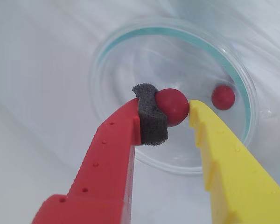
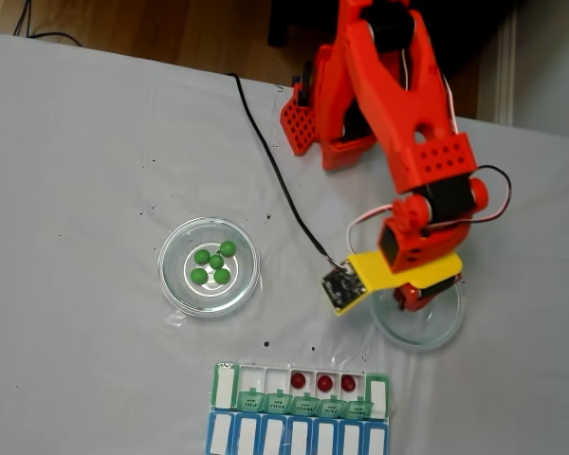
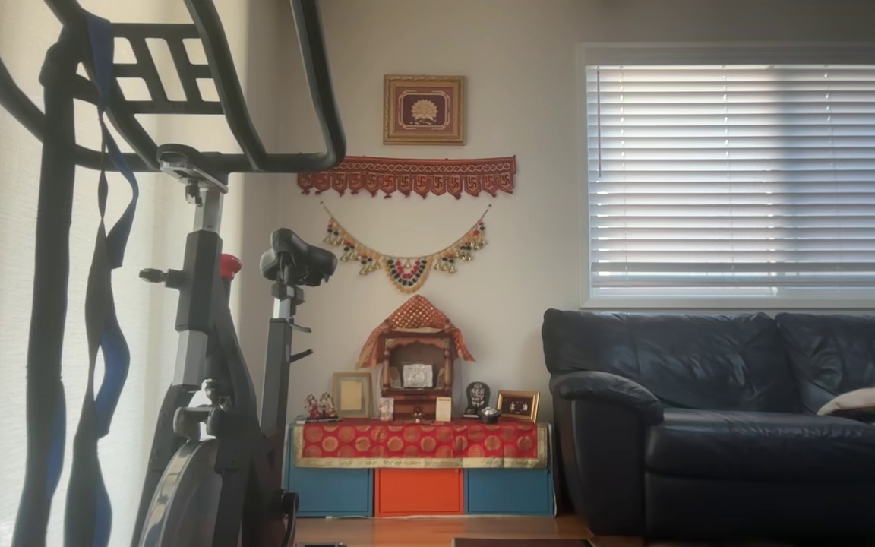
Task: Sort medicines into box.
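Note:
In the wrist view my gripper point(image 1: 177, 109) is shut on a dark red medicine ball point(image 1: 173, 106), pinched between the foam-padded red finger point(image 1: 151, 120) and the yellow finger point(image 1: 210, 126) above a clear glass dish point(image 1: 177, 42). Another red ball point(image 1: 223, 97) lies in that dish. In the fixed view my gripper point(image 2: 412, 296) hangs over the right dish point(image 2: 436, 327). Several green balls point(image 2: 213, 263) sit in the left dish point(image 2: 175, 284). The box point(image 2: 303, 403), with green lids flipped open, holds three red balls point(image 2: 322, 382) in its white compartments.
A blue-lidded organizer row point(image 2: 299, 438) lies directly below the box in the fixed view. The arm's base point(image 2: 341, 114) stands at the top, with a black cable point(image 2: 275, 171) crossing the white table cover. The other view shows a living room with a sofa and an exercise bike.

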